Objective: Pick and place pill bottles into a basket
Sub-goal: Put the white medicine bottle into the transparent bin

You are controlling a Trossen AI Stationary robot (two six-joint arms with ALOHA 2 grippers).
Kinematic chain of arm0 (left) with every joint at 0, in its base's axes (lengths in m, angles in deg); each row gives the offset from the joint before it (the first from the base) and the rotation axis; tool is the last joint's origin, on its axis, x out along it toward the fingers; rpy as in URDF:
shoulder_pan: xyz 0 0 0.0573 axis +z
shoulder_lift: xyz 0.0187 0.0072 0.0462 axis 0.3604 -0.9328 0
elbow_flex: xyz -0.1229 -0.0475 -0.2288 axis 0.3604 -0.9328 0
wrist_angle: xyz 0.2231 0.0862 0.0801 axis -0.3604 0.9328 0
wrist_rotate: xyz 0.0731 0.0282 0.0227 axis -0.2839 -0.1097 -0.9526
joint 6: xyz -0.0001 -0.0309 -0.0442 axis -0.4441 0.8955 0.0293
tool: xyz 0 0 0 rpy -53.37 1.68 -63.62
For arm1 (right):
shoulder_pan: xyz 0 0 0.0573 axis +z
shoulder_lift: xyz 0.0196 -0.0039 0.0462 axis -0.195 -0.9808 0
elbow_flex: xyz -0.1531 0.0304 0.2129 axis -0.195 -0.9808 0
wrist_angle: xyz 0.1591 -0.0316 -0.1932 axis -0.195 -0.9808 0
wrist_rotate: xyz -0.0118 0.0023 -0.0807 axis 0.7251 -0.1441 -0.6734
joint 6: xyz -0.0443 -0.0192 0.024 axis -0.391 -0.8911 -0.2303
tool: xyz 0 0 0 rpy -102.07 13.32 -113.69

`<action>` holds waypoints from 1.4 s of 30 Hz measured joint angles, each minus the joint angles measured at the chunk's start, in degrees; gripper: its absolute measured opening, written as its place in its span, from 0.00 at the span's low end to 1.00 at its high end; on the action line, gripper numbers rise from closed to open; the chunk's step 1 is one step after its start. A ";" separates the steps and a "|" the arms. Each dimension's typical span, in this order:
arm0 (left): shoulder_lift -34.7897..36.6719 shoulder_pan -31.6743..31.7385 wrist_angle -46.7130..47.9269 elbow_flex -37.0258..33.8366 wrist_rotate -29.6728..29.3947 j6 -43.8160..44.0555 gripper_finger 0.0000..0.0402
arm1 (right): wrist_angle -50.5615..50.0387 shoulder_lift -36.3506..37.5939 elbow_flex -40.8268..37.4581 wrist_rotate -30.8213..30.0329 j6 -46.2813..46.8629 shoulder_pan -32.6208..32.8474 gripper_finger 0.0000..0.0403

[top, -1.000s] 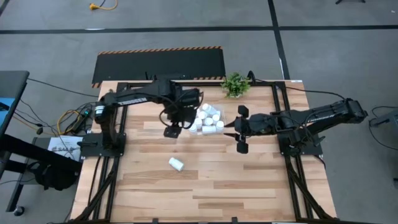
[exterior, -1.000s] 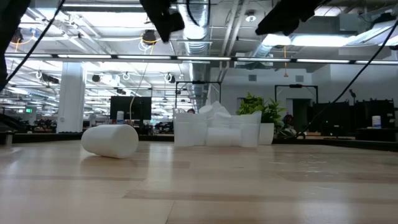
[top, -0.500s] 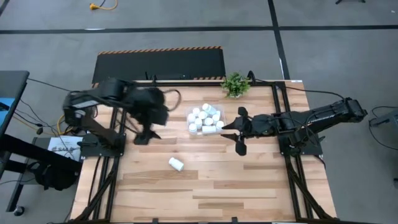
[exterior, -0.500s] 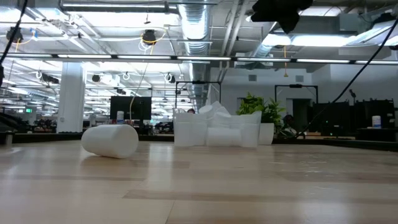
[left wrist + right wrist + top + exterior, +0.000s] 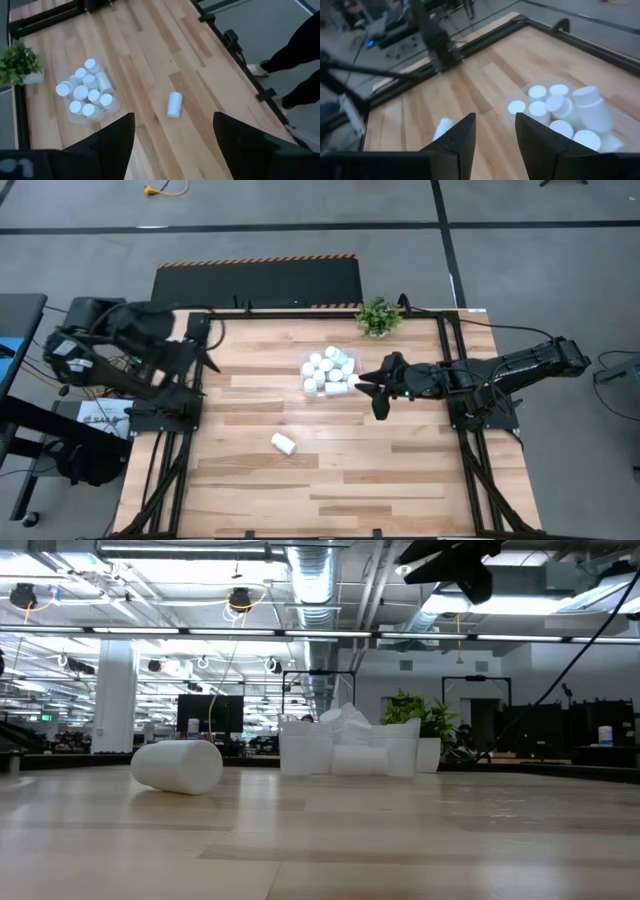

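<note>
In the low view, the bin (image 5: 345, 755) walls cannot be told from the bottles (image 5: 352, 745) inside. A person (image 5: 305, 65) at 3 o'clock is cut off by the frame in the left wrist view.

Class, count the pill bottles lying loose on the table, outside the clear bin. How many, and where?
1. A single pill bottle lies on its side on the bare wood, nearer the table's front than the bin; none appears hidden.

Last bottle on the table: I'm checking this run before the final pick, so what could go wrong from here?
The loose bottle lies on its side on bare wood, so a nudge could roll it away. The bin already looks heaped with bottles, so one more may topple out. The right gripper hangs beside the bin and might bump it.
</note>
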 joint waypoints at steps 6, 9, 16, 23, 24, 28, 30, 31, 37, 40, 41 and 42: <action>14.60 0.01 -12.47 -20.95 1.46 -1.08 0.64 | -0.04 0.00 0.00 -1.19 6.11 0.00 0.33; 21.96 0.01 -20.30 -32.94 1.52 -1.85 0.64 | -0.17 0.00 0.00 -1.19 6.84 0.02 0.33; 33.10 0.03 -35.34 -55.31 1.99 -0.52 0.64 | 0.09 -3.87 -0.05 -0.73 6.70 0.11 0.33; 35.32 0.03 -46.53 -60.99 -1.83 -3.68 0.64 | 0.56 -12.27 -0.07 -0.39 2.45 0.07 0.33; 34.66 0.03 -46.39 -60.99 -2.87 -5.57 0.64 | 1.11 -13.36 -0.05 -0.34 2.45 0.08 0.33; 30.85 0.03 -42.53 -61.01 -4.55 -8.22 0.64 | 7.27 -16.57 -0.07 -0.32 1.72 0.49 0.33; 27.80 0.03 -41.41 -61.01 -4.49 -7.92 0.64 | 10.37 -17.33 -0.07 0.96 -1.11 0.80 0.33; 26.25 0.03 -40.78 -61.01 -4.22 -7.89 0.64 | 12.26 -17.70 -0.06 2.09 -2.72 1.01 0.33; 16.53 0.03 -41.22 -61.01 -0.89 -6.81 0.64 | 15.96 -18.83 0.00 7.01 -12.85 3.33 0.33; 11.74 0.01 -41.21 -61.01 -0.51 -7.17 0.64 | 15.74 -18.82 0.00 7.09 -14.69 4.18 0.33; 10.28 0.01 -41.36 -61.01 -0.45 -7.15 0.64 | 15.75 -18.82 0.00 7.07 -14.69 4.32 0.33; 8.83 0.01 -41.42 -61.01 -0.35 -7.13 0.64 | 15.76 -18.82 0.00 7.07 -14.70 4.41 0.33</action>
